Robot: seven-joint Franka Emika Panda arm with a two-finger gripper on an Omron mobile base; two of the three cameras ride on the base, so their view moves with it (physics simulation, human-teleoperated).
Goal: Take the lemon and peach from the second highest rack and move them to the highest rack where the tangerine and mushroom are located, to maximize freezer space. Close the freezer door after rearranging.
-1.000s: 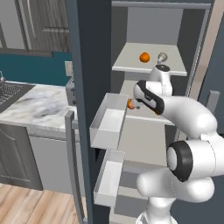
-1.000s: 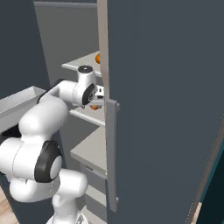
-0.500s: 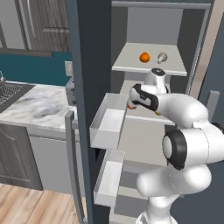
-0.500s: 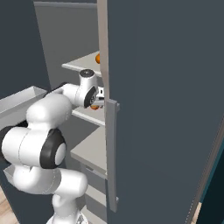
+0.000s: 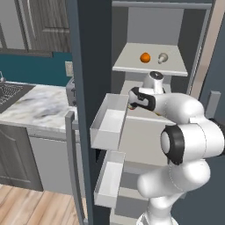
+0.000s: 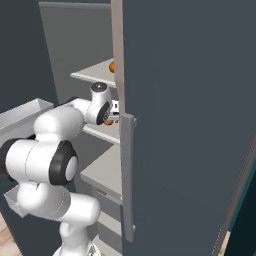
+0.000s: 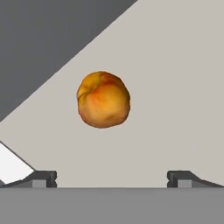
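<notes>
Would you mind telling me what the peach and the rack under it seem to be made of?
Peach: soft fruit flesh with matte, mottled orange-yellow skin and a stem dimple. Rack: looks like a smooth, pale grey solid panel, possibly plastic or painted metal; flat, no visible texture.

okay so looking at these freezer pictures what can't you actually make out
- Lemon: nowhere identifiable; in the left base view the arm covers much of the second rack.
- Peach: clear in the hand view; a small orange sliver behind the wrist in the right base view.
- Tangerine: in the right base view, mostly cut off by the freezer door.
- Pincer: only fingertips show, spread wide.
</notes>
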